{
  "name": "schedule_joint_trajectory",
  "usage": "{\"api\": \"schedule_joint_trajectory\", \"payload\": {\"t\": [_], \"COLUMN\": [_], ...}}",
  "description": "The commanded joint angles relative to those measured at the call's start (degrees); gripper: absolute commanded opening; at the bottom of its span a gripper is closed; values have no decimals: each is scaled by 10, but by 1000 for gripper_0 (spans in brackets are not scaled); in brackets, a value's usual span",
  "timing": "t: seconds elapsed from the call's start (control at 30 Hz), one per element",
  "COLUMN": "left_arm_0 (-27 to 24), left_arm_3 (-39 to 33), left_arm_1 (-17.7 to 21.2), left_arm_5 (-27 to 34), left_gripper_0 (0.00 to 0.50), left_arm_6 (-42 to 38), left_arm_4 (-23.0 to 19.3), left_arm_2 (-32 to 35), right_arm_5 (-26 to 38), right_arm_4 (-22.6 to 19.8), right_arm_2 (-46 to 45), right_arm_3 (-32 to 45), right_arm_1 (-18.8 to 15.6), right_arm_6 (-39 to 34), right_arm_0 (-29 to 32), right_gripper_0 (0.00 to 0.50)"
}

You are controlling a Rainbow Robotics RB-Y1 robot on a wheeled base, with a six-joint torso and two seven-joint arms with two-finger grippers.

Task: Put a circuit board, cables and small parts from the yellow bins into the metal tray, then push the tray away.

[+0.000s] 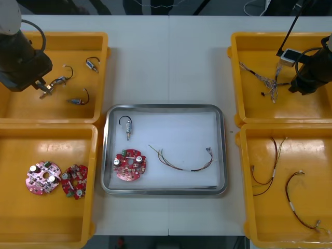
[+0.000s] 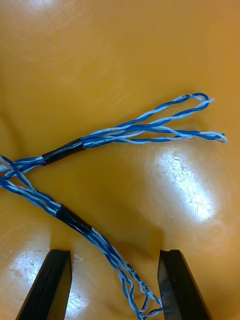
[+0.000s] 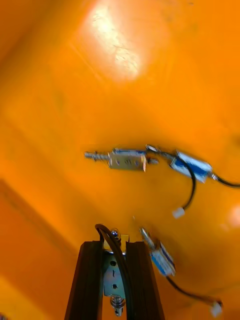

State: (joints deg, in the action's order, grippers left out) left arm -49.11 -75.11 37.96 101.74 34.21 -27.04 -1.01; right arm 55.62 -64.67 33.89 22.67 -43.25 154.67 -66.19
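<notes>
Front view — upper corners.
Left tool [image 3: 115, 246] pinches a small metal part [image 3: 114, 282]; right tool [image 2: 115, 255] spread wide over twisted cable [image 2: 125, 131].

The shiny rectangular metal tray [image 1: 224, 150] holds a round red circuit board [image 1: 130, 165] near-left, a small wired metal part [image 1: 126, 126] far-left, a thin red-and-yellow cable [image 1: 181, 162] centre-right. 2 yellow plastic bins [image 1: 78, 46] flank the tray on each side.

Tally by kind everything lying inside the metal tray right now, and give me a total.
round red circuit board: 1
small metal part with a black wire: 1
thin red and yellow cable: 1
total inside the shiny metal tray: 3
</notes>
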Motion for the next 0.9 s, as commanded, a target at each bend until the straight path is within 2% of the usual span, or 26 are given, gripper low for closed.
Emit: {"api": "schedule_joint_trajectory", "payload": {"t": [0.03,0.13,0.2,0.23,0.27,0.37,0.63,0.9], "left_arm_0": [6,6,6,6,6,6,5,5], "left_arm_3": [-88,-150,-181,-202,-216,-246,-278,-284], "left_arm_1": [23,17,11,6,3,-10,-39,-54], "left_arm_5": [56,83,83,83,83,83,83,83], "left_gripper_0": [1,1,0,2,0,0,1,1], "left_arm_6": [-20,-26,-28,-32,-34,-41,-52,-53], "left_arm_4": [-35,-64,-72,-74,-76,-77,-64,-57], "left_arm_2": [14,13,7,-1,-8,-30,-75,-80], "right_arm_5": [-10,-17,-22,-24,-26,-29,-23,27], "right_arm_4": [-9,-12,-13,-12,-12,-8,-5,17], "right_arm_2": [6,6,6,6,6,6,-9,-71], "right_arm_3": [7,7,7,7,7,7,18,46], "right_arm_1": [-18,-16,-15,-15,-14,-13,-15,-29], "right_arm_6": [3,3,3,3,3,3,3,3], "right_arm_0": [10,16,17,18,19,19,18,17], "right_gripper_0": [491,471,407,308,182,9,0,0]}}
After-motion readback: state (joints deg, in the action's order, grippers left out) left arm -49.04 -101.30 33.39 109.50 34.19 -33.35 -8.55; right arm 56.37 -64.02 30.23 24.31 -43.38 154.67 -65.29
